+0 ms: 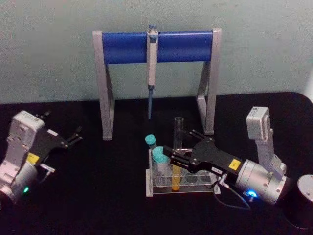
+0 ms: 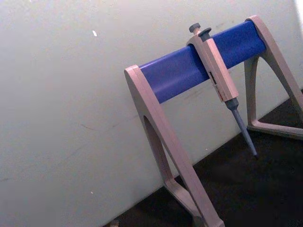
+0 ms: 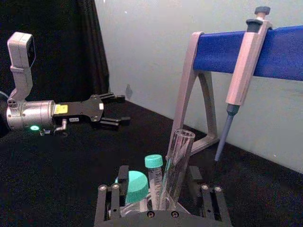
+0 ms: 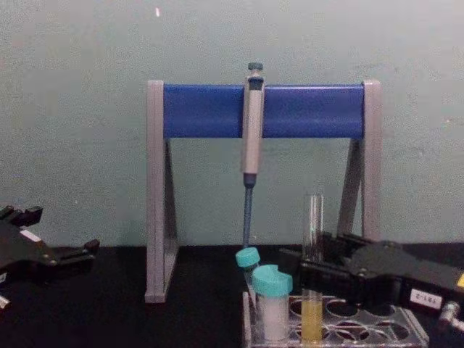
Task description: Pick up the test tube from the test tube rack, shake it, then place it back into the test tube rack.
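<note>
The test tube (image 1: 177, 142) stands upright in the test tube rack (image 1: 149, 188) at the table's centre, with yellow liquid in its bottom part (image 4: 312, 319). My right gripper (image 1: 172, 157) reaches in from the right at the tube's mid-height. In the right wrist view its fingers (image 3: 112, 191) stand wide apart on either side of the test tube (image 3: 179, 156), so it is open and not touching the glass. The rack (image 4: 409, 335) is low and clear. My left gripper (image 1: 75, 136) rests open at the far left of the table, away from the rack.
Two teal-capped vials (image 1: 159, 157) stand in the rack's left end, close beside the tube. A grey-and-blue pipette stand (image 1: 157, 46) with a hanging pipette (image 1: 152, 68) rises just behind the rack. A dark cylinder (image 1: 303, 200) sits at the right edge.
</note>
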Controlling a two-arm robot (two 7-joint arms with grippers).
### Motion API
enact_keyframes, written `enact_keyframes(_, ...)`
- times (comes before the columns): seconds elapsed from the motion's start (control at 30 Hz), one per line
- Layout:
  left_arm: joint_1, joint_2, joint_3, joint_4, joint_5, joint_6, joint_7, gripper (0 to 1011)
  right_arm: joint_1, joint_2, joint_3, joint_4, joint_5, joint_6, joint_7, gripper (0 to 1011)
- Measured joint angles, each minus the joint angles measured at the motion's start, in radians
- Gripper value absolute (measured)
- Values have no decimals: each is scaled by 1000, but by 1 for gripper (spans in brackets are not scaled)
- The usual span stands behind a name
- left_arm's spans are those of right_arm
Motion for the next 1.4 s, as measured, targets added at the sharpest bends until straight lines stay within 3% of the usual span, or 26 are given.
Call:
enact_keyframes(0.27,0,0,0,0,0,0,0,1001,0,0,0,0,0,0,0,996)
enact_keyframes(0.7,0,0,0,0,0,0,0,1001,-2,1,2,-5,-3,-3,-4,1000)
enact_keyframes(0.97,0,0,0,0,0,0,0,1001,-39,16,47,-98,-50,-86,-63,1000)
enact_keyframes(1.2,0,0,0,0,0,0,0,1001,-104,14,125,-197,-121,-191,-172,1000)
enact_keyframes(1.27,0,0,0,0,0,0,0,1001,-136,4,161,-224,-178,-210,-260,1000)
enact_keyframes(1.3,0,0,0,0,0,0,0,1001,-136,4,161,-224,-178,-210,-260,1000)
enact_keyframes(1.4,0,0,0,0,0,0,0,1001,-175,-18,206,-238,-250,-201,-380,1000)
